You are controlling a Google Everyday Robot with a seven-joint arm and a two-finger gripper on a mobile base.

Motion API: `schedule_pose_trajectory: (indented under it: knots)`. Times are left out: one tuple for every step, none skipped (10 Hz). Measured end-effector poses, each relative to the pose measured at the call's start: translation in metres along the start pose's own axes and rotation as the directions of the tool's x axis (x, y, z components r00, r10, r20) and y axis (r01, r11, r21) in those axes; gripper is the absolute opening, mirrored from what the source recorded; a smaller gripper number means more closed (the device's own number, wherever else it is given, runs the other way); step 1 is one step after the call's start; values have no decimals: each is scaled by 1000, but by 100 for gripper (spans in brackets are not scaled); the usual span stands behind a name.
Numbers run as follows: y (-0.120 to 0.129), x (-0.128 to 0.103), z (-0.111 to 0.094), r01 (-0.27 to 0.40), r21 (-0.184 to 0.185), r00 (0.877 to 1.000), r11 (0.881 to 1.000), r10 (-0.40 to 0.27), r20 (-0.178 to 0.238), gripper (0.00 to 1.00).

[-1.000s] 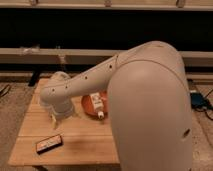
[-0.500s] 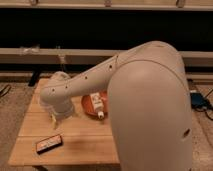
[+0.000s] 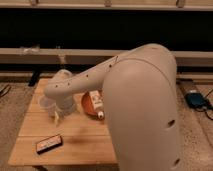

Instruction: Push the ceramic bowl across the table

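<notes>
plank table (image 3: 80, 146), end effector (image 3: 58, 118) near ceramic bowl (image 3: 88, 107)

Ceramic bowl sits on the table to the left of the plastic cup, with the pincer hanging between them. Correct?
No. In the camera view the ceramic bowl sits on the table to the right of the plastic cup; the pincer hangs between them.

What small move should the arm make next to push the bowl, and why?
Probably slide the gripper sideways to the ceramic bowl. It hangs low over the table, between the plastic cup and the bowl, and seems not to touch the bowl yet.
</notes>
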Motion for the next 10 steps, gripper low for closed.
schedule_pose_trajectory:
  knots:
    - [15,12,8,8,-4,1000,1000,-8,7,80]
    - [27,23,13,13,-5,1000,1000,-13,8,80]
    - [41,36,22,21,-9,1000,1000,-21,11,80]
    - [49,44,28,28,-11,999,1000,-27,16,80]
    - [52,49,32,33,-11,999,999,-33,19,80]
    - [54,53,40,38,-12,999,999,-38,26,80]
    - [55,57,51,43,-12,998,999,-43,35,80]
    - [58,58,60,44,-12,998,999,-43,48,80]
    - [60,57,67,43,-12,997,999,-42,63,80]
    - [59,54,74,43,-12,996,999,-42,79,80]
